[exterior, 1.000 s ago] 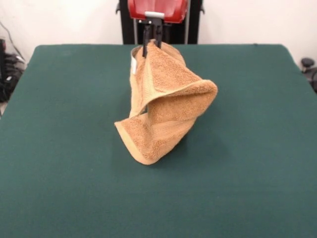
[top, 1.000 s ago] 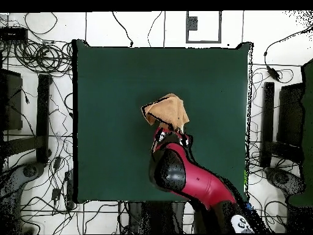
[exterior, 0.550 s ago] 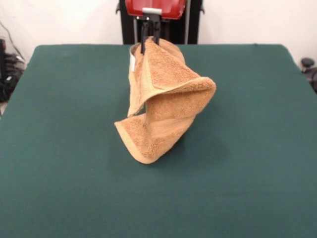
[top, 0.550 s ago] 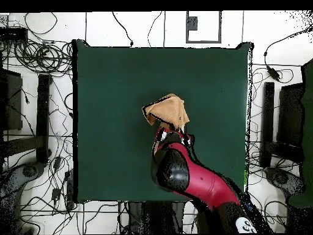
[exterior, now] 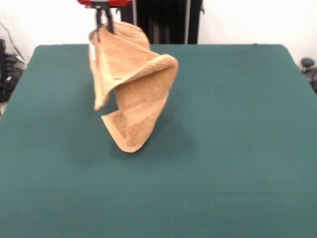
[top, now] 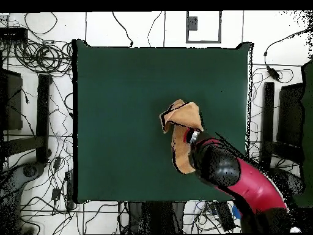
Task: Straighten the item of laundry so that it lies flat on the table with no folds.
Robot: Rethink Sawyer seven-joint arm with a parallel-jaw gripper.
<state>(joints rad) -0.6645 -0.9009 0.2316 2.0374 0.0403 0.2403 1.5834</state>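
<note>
Orange-tan towel point(exterior: 131, 84) hung twisted from gripper point(exterior: 105, 20), fingers clamped on 1 top corner, low tip near the table point(exterior: 237, 148), left of centre. Best dragged slowly, laying cloth out behind.

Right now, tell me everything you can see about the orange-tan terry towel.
The orange-tan terry towel looks like soft looped cloth with a flat woven border band along its edges. It hangs twisted and folded over itself, not spread out. Its top corner is pinched by the black gripper at the front view's upper left, and its lowest corner reaches down to the dark green cloth-covered table; whether it touches there is unclear. In the overhead view it sits bunched right of the table's centre, partly under the red arm.
</note>
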